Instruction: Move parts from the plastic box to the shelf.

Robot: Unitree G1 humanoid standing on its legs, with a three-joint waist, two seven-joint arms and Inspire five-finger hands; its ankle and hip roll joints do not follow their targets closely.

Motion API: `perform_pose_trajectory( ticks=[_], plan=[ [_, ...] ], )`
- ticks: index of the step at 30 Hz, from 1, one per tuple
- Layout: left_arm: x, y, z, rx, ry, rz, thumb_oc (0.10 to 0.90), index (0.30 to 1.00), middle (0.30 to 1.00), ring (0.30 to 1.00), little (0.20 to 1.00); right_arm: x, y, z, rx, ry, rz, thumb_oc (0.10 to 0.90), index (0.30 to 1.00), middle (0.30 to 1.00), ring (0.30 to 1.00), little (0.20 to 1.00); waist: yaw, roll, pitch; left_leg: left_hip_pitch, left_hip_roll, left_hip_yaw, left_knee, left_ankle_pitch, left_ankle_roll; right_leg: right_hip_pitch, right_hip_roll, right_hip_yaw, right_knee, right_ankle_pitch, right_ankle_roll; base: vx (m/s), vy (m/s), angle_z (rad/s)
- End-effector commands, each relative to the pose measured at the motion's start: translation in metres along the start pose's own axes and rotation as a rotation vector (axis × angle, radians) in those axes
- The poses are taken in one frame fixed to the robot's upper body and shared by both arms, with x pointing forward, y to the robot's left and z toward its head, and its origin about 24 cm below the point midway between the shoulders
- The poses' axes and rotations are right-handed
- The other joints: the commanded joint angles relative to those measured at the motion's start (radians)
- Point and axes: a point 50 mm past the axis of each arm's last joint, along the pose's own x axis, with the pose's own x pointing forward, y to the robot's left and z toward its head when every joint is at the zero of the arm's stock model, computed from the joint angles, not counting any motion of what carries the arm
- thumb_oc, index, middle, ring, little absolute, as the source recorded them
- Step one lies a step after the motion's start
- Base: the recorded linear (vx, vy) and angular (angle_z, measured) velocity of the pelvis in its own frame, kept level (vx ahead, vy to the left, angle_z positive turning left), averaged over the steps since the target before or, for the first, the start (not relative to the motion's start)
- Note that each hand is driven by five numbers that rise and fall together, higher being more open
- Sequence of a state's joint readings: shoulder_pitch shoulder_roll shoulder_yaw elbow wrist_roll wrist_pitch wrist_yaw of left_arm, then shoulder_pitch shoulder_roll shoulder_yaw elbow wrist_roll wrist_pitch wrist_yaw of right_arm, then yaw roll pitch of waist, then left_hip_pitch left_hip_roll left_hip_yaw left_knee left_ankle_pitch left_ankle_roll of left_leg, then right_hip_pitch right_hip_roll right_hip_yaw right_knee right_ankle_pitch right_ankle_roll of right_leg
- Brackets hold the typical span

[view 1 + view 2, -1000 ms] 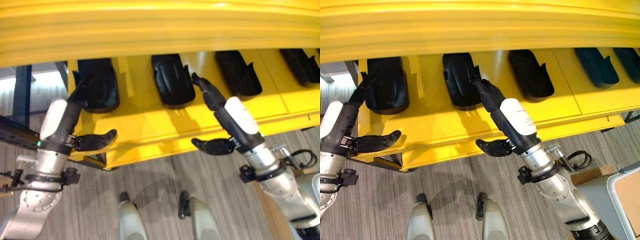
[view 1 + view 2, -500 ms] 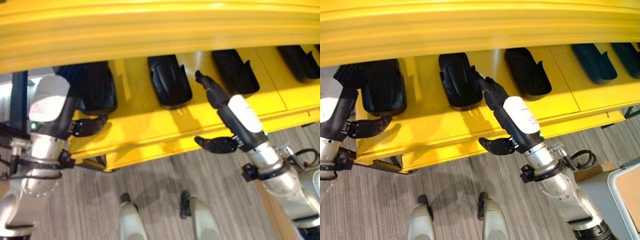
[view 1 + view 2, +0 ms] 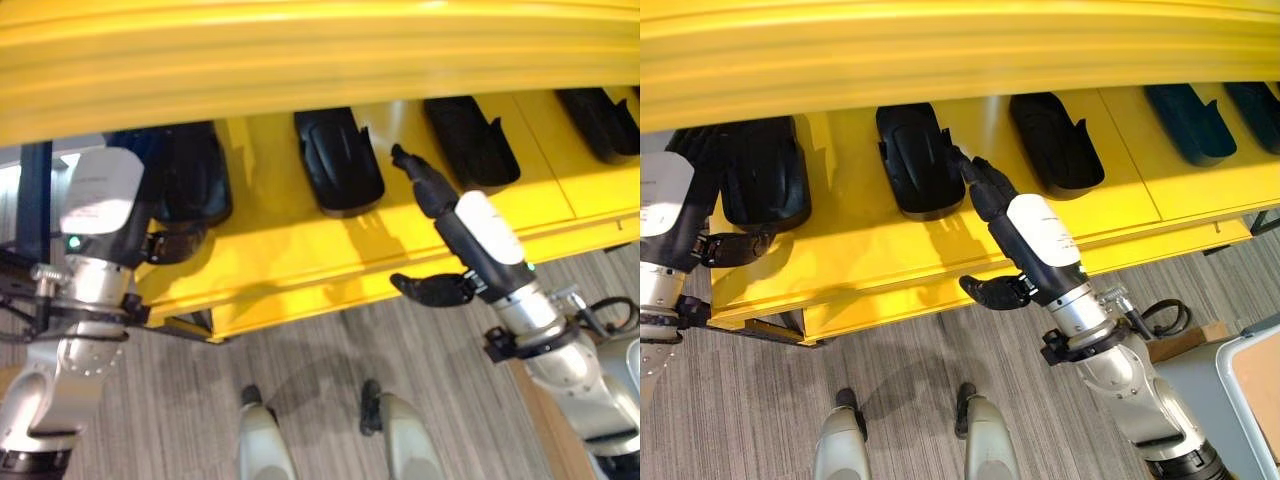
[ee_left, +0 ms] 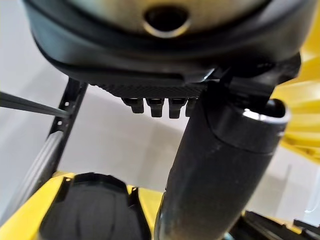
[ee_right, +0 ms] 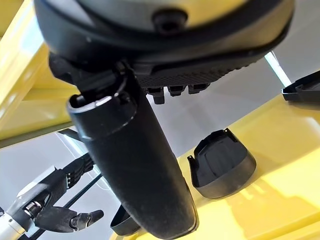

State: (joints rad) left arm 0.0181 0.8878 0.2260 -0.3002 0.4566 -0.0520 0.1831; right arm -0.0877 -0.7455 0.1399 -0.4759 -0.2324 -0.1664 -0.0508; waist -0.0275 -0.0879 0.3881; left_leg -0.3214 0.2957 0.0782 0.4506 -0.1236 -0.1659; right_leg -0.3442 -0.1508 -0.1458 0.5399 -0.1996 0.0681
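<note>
The black moulded plastic shell parts (image 3: 920,160) lie in a row on the yellow metal shelf (image 3: 940,250), probably light, rigid and smooth, best taken by a raised side rim; the right hand (image 3: 985,188), fingers straight, rests beside one, the left hand (image 3: 165,242) unreadable.

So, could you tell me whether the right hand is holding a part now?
No: the right hand is open and empty, beside the black part lying on the yellow shelf.
</note>
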Motion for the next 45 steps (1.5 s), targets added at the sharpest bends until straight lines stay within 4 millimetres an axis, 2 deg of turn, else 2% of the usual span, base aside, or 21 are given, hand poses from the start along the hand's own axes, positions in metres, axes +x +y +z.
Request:
perform_pose_trajectory(
  ticks=[1,8,22,33,45],
  plan=[
    [0.014,0.014,0.014,0.042,-0.093,0.084,0.900,1.000,1.000,1.000,1.000,0.015,-0.029,0.032,-0.040,-0.202,-0.151,0.900,1.000,1.000,1.000,1.000,-0.020,-0.005,-0.075,0.013,0.002,-0.029,-0.036,0.048,0.053,-0.004,0.002,0.048,0.022,0.029,0.004,0.00,0.000,0.00],
    [0.009,0.006,0.004,0.068,-0.036,0.031,0.900,1.000,1.000,1.000,1.000,0.016,-0.029,0.032,-0.034,-0.198,-0.152,0.900,1.000,1.000,1.000,1.000,-0.019,-0.006,-0.064,0.005,0.001,-0.027,-0.024,0.045,0.053,-0.011,0.000,0.051,0.027,0.029,0.003,0.00,0.000,0.00],
    [0.011,-0.017,0.002,0.083,-0.029,-0.061,0.900,1.000,1.000,1.000,1.000,0.016,-0.029,0.033,-0.028,-0.205,-0.159,0.900,1.000,1.000,1.000,1.000,-0.027,-0.012,-0.050,-0.002,0.000,-0.028,-0.016,0.043,0.053,-0.019,0.002,0.055,0.034,0.030,0.000,0.00,0.000,0.00],
    [0.015,-0.023,0.009,0.075,-0.053,-0.065,0.900,1.000,1.000,1.000,1.000,0.016,-0.029,0.033,-0.033,-0.206,-0.164,0.900,1.000,1.000,1.000,1.000,-0.032,-0.013,-0.044,-0.005,0.001,-0.023,-0.014,0.042,0.053,-0.027,0.002,0.060,0.038,0.030,-0.001,0.00,0.000,0.00],
    [0.013,-0.031,-0.001,0.111,0.003,-0.110,0.900,1.000,1.000,1.000,1.000,0.014,-0.029,0.031,-0.038,-0.186,-0.163,0.900,1.000,1.000,1.000,1.000,-0.035,-0.012,-0.046,-0.012,0.002,-0.024,-0.005,0.039,0.053,-0.035,0.003,0.058,0.045,0.027,-0.002,0.00,0.000,0.00]
  ],
)
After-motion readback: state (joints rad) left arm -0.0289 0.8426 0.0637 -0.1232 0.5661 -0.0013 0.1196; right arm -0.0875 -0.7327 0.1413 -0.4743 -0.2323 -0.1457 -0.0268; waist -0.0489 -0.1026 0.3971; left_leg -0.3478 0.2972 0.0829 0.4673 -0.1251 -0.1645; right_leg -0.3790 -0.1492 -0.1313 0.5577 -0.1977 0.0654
